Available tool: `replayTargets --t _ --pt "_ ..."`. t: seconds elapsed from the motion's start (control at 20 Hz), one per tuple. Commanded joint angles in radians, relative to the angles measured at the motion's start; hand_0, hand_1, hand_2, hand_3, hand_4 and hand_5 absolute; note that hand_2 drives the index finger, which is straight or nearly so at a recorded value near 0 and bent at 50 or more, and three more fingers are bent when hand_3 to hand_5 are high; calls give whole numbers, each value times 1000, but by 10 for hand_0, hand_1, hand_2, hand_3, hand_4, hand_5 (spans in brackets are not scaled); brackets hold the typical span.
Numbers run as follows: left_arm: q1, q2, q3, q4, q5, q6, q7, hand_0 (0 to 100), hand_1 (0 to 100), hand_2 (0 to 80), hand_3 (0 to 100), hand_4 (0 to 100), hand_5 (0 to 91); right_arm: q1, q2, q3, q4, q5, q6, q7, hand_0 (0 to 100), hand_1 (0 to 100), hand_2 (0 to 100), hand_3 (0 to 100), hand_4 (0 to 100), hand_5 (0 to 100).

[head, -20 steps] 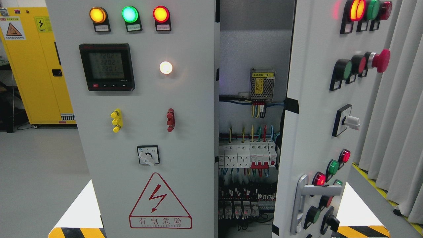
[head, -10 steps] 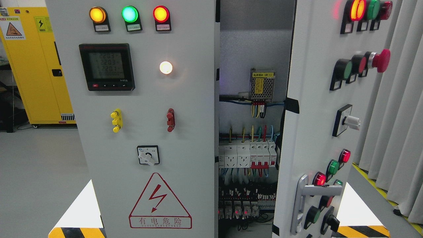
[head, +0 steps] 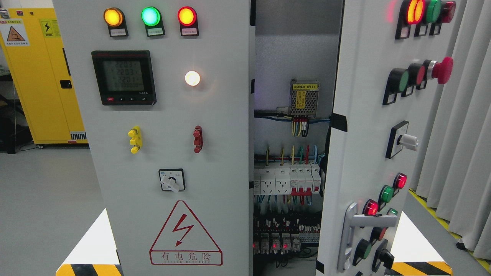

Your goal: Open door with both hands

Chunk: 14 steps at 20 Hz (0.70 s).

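A grey electrical cabinet fills the head view. Its left door (head: 168, 126) faces me closed, carrying three lit lamps, a digital meter (head: 124, 77), a rotary switch (head: 172, 180) and a red shock-warning triangle (head: 185, 235). The right door (head: 364, 115) stands swung outward, seen at a slant, with a silver lever handle (head: 358, 226) near its lower edge and several buttons and lamps. Between the doors the cabinet's inside (head: 291, 172) shows breakers, coloured wires and a small power supply (head: 304, 97). Neither of my hands nor arms shows anywhere.
A yellow safety cabinet (head: 38, 76) stands at the back left on grey floor. Grey curtains (head: 460, 134) hang at the right, close behind the open door. Yellow-black hazard stripes (head: 420, 267) mark the floor at both lower corners.
My left hand has risen out of view; nothing in view has moved. Only the meter's digits flicker and small red indicator lights low inside the cabinet have come on.
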Motion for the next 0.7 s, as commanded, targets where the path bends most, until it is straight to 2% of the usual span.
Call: replayTargets --t 0.0,0.15,0.4,0.65 --pt "-270 140 -48 -192 197 137 0 120 556 0 0 0 0 1 0 0 0 0 0 0 0 500 40 0 0 0" --pt "-400 131 -48 -192 237 217 0 120 556 0 0 0 0 1 0 0 0 0 0 0 0 500 40 0 0 0" --pt "-552 112 -48 -175 323 315 2 120 556 0 0 0 0 1 0 0 0 0 0 0 0 500 40 0 0 0" --pt "-658 -24 -48 -139 329 468 8 120 556 0 0 0 0 1 0 0 0 0 0 0 0 500 40 0 0 0"
